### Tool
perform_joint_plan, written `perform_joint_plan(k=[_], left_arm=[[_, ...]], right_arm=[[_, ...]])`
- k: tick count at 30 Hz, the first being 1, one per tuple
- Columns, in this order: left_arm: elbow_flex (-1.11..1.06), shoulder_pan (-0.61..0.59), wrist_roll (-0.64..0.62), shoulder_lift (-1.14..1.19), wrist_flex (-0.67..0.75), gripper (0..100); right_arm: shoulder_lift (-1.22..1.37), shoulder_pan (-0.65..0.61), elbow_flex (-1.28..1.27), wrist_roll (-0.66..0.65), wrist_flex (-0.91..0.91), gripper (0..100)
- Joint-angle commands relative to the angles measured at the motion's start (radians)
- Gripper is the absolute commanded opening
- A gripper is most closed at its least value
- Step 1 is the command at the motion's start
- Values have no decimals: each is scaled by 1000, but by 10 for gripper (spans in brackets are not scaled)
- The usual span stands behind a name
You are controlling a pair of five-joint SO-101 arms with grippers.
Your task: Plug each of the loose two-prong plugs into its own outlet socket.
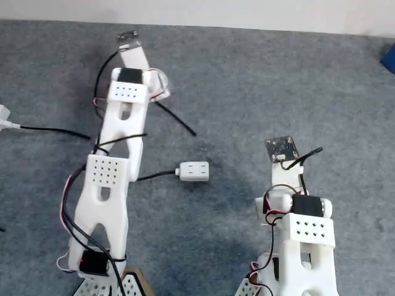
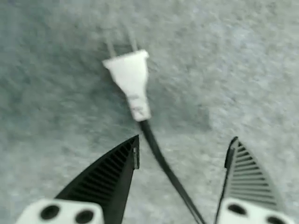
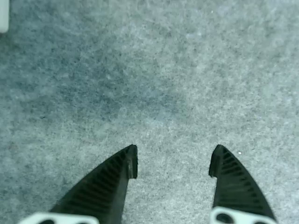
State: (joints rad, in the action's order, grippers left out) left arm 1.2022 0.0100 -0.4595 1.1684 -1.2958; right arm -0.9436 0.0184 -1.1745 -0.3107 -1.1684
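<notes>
Plug [image 2: 128, 81] is lying flat on the carpet [image 2: 243, 70] just ahead of your left gripper [image 2: 184, 144], prongs pointing away from it. The fingers [image 2: 112, 172] are spread wide and straddle the cord [image 2: 163, 163], not the plug body. They're holding nothing.

That's the first trap. Close where you are and you'll likely pinch the cord, so the plug will dangle and swivel and you'll never line the prongs up. Get further forward onto the white body before closing.

The plug also lies a bit crooked between the fingers. A squeeze could skid or roll it on the carpet, and the prongs would end up at a weird angle in the grip.

The outlet [image 1: 193, 171] sits loose in the middle of the carpet, well apart from that plug, on its own cord. Push prongs into it unbraced and I'd bet it just slides away. Your right gripper [image 3: 173, 154] is spread open over bare carpet too, so it could pin the outlet.

There's another plug [image 1: 4, 118] at the far left edge — its cord trails across the left arm's side, so watch for snags.
</notes>
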Motion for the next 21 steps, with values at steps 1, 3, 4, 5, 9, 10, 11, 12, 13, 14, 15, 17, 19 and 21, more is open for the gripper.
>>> perform_joint_plan(k=[1, 3, 4, 5, 9, 10, 11, 12, 13, 14, 15, 17, 19, 21], left_arm=[[87, 42, -23, 5, -15, 226], [104, 35, -23, 25, -12, 151], [113, 21, -23, 38, 2, 121], [120, 5, -23, 50, 15, 106], [153, -53, -25, 93, 46, 143], [159, -65, -35, 99, 44, 149], [166, -76, -48, 102, 43, 151], [176, -87, -54, 102, 41, 151], [188, -94, -57, 104, 41, 151], [205, -99, -57, 104, 41, 151], [219, -104, -58, 105, 41, 151], [231, -111, -58, 110, 41, 151], [229, -110, -58, 111, 48, 150], [228, -110, -58, 113, 63, 150]], right_arm=[[-22, -4, 7, -8, 13, 249], [-24, -4, 7, -8, 13, 249], [-24, -4, 7, -8, 13, 249], [-24, -4, 7, -8, 13, 249], [-24, -4, 7, -8, 12, 249], [-24, -4, 7, -8, 12, 249], [-24, -4, 7, -8, 12, 249], [-24, -4, 7, -8, 12, 249], [-24, -4, 7, -8, 12, 249], [-24, -4, 7, -8, 12, 249], [-24, -4, 7, -8, 12, 249], [-24, -4, 7, -8, 12, 249], [-24, -4, 7, -8, 12, 249], [-24, -4, 7, -8, 12, 249]])
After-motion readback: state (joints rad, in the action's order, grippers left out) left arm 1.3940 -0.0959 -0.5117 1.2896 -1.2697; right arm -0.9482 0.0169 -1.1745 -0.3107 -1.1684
